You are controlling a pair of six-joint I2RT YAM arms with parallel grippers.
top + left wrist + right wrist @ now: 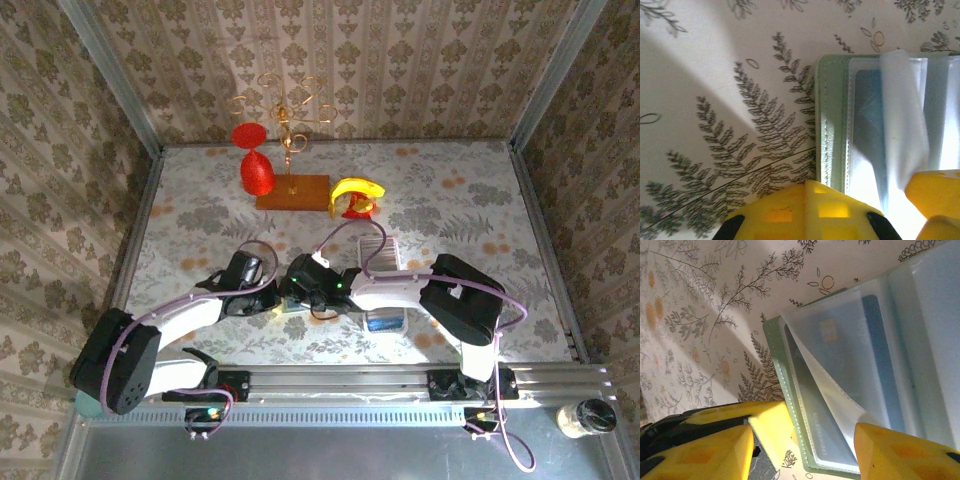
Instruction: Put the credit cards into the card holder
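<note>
Nearest me, both arm bases sit on the metal rail (340, 382), and a small jar (588, 416) stands on the ledge at the far right. The two arms fold inward and meet just beyond the rail, a little left of centre.

There the card holder (827, 125) lies spread on the fern-print table (715, 100), green stitched border showing and clear sleeves fanned out. My left gripper (894, 200) has its yellow fingers pressed together at the green stitched edge of the holder, with one clear leaf running down to the right of them (the pinch point sits at the frame's bottom edge). My right gripper (805, 437) has its fingers well apart, with the holder's green edge lying between them. I cannot tell whether either finger touches it. A loose leaf curls down to the right-hand finger. A credit card (840, 350) with a gold chip sits inside a sleeve, visible through the plastic.

Just right of the grippers, the long white tray (382, 262) runs away from me, with a blue card (385, 322) at its near end.

Farther back are a wooden base (292, 192) carrying a gold wire stand (285, 105), a red goblet (256, 170) at its left end, and a banana (357, 188) at its right.
</note>
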